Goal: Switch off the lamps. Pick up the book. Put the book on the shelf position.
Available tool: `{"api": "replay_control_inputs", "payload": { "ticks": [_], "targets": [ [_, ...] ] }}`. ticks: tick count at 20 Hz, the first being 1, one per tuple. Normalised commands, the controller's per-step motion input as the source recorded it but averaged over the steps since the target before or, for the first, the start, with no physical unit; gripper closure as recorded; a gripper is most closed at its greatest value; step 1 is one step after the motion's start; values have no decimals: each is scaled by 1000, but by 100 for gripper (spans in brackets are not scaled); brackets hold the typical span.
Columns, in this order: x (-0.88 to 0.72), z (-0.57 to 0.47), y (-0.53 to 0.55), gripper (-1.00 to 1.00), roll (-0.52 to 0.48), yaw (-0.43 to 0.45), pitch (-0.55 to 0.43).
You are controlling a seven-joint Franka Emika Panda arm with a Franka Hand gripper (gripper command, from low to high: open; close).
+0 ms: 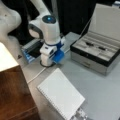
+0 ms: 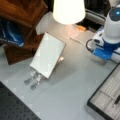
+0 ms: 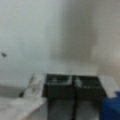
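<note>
Gripper [image 1: 46, 61] pointing down, low over the grey table [image 1: 100, 85], beside a white cable [image 1: 37, 73]. Jaws fully shut; nothing seen held. From the gripper, toward a front view's bottom and a little right, apart from it: the book [image 1: 61, 96], propped at a tilt on silvery stand strips [image 1: 80, 113]. Near short edge turned toward the gripper, long axis running away from it, down and rightward, with the spiral binding along the long edge on that view's left. Beyond the binding side, just beside the book, the shelf position [image 1: 15, 95], dark wood grain. On the gripper's far side from the shelf, well apart, an open grey case [image 1: 97, 50]. In a front view, lamp shade [image 2: 68, 10] glowing bright, so seemingly not yet switched off; book [image 2: 47, 55] untouched on its strips.
</note>
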Motion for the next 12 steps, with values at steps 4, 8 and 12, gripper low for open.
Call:
{"api": "replay_control_inputs", "payload": {
  "ticks": [4, 8, 12],
  "targets": [
    [-624, 43, -203, 100, 67, -64, -230],
    [-583, 69, -209, 100, 69, -55, -211],
    [-518, 60, -198, 100, 52, -65, -190]
  ]
}}
